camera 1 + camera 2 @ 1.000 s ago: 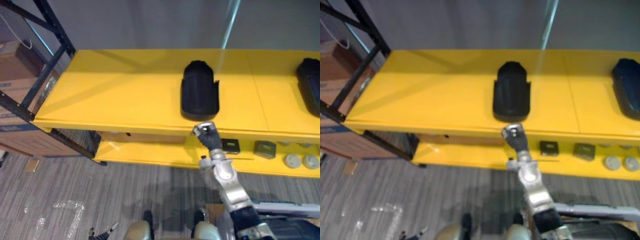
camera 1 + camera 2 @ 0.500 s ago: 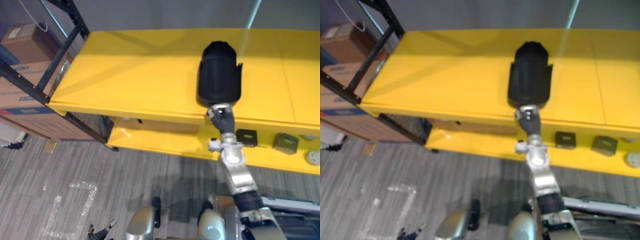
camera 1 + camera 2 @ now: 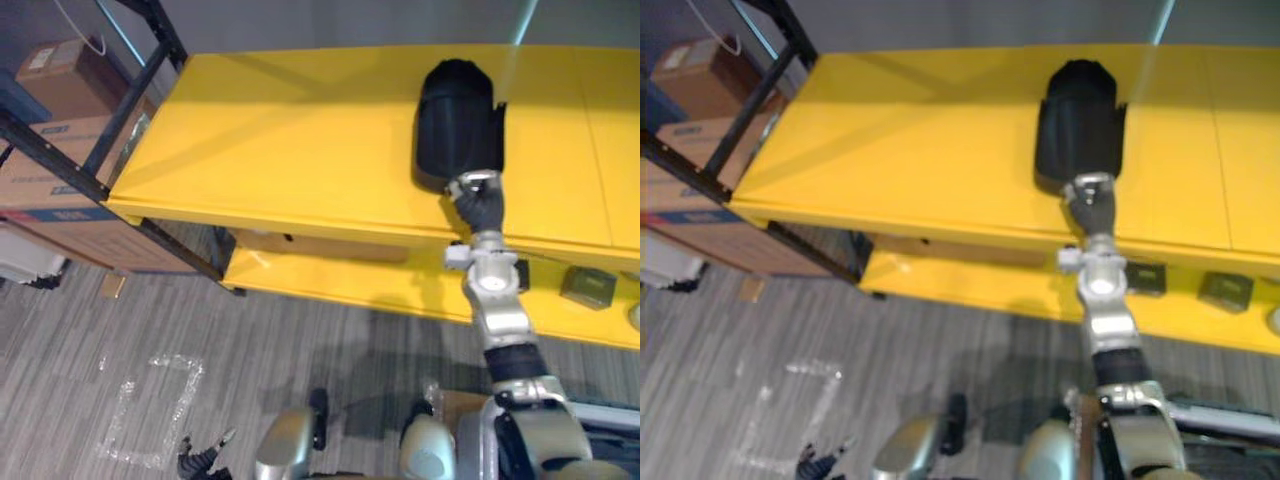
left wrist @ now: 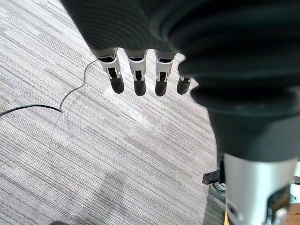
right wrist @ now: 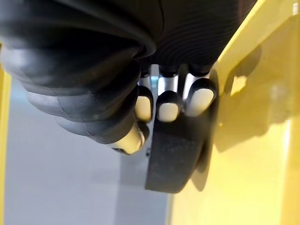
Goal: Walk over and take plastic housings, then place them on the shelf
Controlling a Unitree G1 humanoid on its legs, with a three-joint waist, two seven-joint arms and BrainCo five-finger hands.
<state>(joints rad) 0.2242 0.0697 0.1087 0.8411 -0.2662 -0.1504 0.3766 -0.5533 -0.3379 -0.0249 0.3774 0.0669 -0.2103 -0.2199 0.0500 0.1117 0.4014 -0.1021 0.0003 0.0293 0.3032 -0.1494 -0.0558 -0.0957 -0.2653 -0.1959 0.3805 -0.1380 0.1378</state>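
Observation:
A black plastic housing (image 3: 458, 120) lies on the top yellow shelf (image 3: 300, 140), its rounded end toward the back wall. My right hand (image 3: 480, 205) is at its near end, a little inside the shelf's front edge. In the right wrist view the fingers (image 5: 168, 110) curl over the housing's edge (image 5: 173, 159), with the thumb beside them. My left hand (image 4: 136, 70) hangs over the grey floor with straight fingers and nothing in it.
A lower yellow shelf (image 3: 350, 290) carries small dark boxes (image 3: 585, 287) at the right. The black rack frame (image 3: 140, 90) and stacked cardboard boxes (image 3: 50, 130) stand at the left. Clear plastic wrap (image 3: 150, 410) lies on the floor.
The camera has shifted. My right hand and the housing have moved from the shelf's front edge further onto the top shelf.

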